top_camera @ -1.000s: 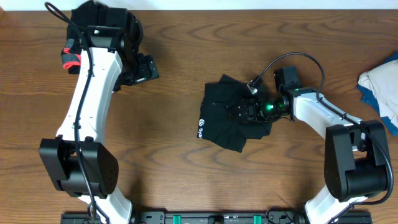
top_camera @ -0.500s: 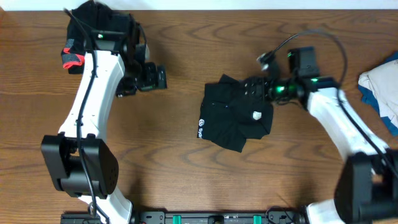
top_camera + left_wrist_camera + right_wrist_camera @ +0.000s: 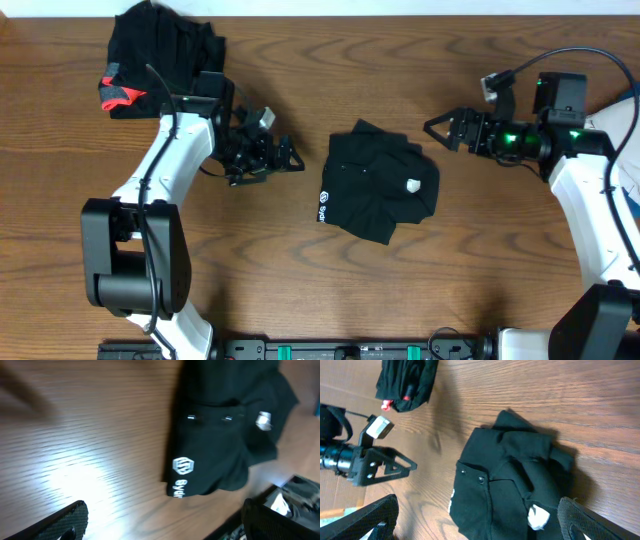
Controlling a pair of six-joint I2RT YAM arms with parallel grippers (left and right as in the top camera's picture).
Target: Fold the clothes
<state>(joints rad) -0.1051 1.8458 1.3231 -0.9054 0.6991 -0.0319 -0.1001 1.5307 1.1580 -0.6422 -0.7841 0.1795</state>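
Black fabric, the bunched garment with the small white logo, is lying on the wooden table between the two grippers and touching neither. The left gripper is hovering just beside one edge, jaws standing wide apart and empty. The right gripper is hanging near the opposite edge, likewise spread and holding nothing. A dark pile with coral-red trim is sitting well behind the left gripper. The fold is looking partway done and between grasps. Next, a gripper is needing to descend onto a loose edge, pinch it and carry it across.
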